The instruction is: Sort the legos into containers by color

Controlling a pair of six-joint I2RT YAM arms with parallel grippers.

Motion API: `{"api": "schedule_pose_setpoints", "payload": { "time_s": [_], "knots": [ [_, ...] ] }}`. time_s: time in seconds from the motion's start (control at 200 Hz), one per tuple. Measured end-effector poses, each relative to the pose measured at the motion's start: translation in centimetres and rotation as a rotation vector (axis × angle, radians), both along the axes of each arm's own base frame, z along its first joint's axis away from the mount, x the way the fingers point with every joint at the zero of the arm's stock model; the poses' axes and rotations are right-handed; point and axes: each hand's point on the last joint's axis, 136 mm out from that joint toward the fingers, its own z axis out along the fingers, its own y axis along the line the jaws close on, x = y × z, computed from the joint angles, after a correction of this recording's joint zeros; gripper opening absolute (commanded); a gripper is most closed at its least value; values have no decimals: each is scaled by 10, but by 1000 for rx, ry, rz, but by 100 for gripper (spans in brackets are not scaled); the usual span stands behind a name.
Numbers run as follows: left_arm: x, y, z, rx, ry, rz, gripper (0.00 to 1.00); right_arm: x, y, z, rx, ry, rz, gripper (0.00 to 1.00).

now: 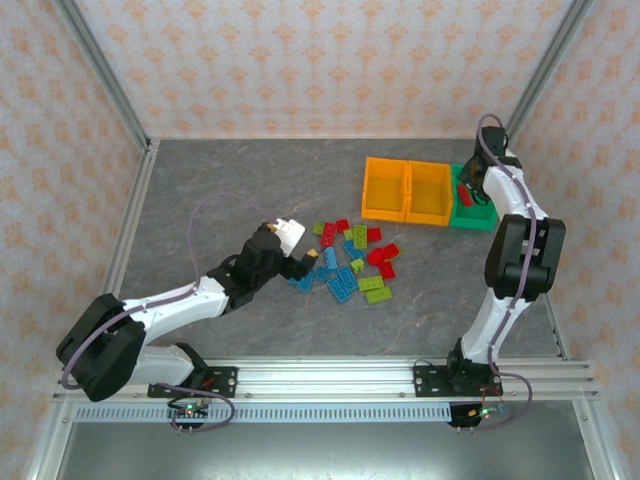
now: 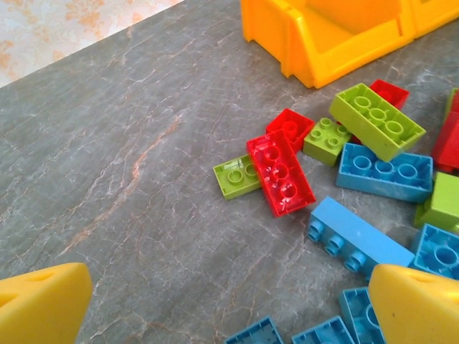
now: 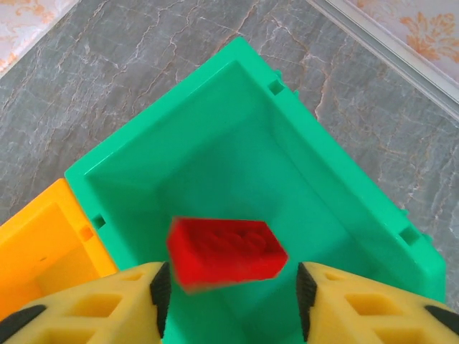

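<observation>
Legos lie in a loose pile of mixed blue, red and lime at the centre of the overhead frame, on the counter. One red brick, blurred, is over the green bin at upper right. It is dropping below the fingers of the right end effector, which are parted slightly wider than it. Two orange bins adjoin the green one on its left. The left end effector, spread wide, hovers at the pile's left edge.
</observation>
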Motion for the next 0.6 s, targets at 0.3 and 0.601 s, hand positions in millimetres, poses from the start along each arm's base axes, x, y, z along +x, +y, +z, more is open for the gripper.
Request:
{"api": "schedule_pose_setpoints", "payload": {
  "time_s": [0.3,0.601],
  "knots": [
    [16,1,12,-56,97,136,95,-90,42,48,104,-89,30,62],
    [1,16,4,-165,352,361,73,-193,210,95,322,-161,601,70]
  ]
}}
